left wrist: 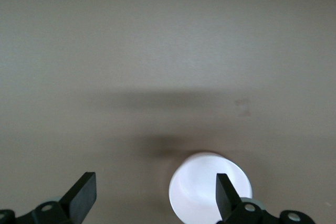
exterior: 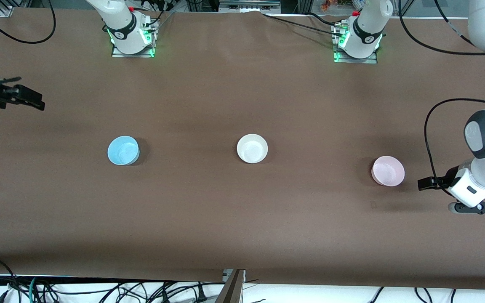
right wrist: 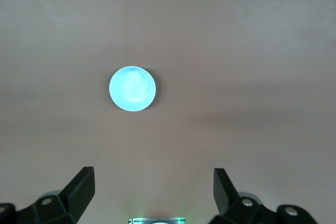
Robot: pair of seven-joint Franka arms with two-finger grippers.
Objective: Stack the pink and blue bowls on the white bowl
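Note:
Three small bowls stand apart in a row across the brown table (exterior: 242, 219). The blue bowl (exterior: 123, 150) (right wrist: 132, 88) is toward the right arm's end, the white bowl (exterior: 252, 148) in the middle, and the pink bowl (exterior: 388, 171) toward the left arm's end. My left gripper (exterior: 428, 184) (left wrist: 155, 192) hangs open and empty just beside the pink bowl (left wrist: 202, 190), which looks washed-out pale in the left wrist view and is partly hidden by one finger (left wrist: 227, 195). My right gripper (exterior: 30, 97) (right wrist: 154, 184) is open and empty above the table's end, well away from the blue bowl.
The two arm bases (exterior: 133, 40) (exterior: 357, 44) glow green along the edge farthest from the front camera. Black cables (exterior: 432, 139) loop near the left arm. The table's near edge (exterior: 234, 280) has cables hanging under it.

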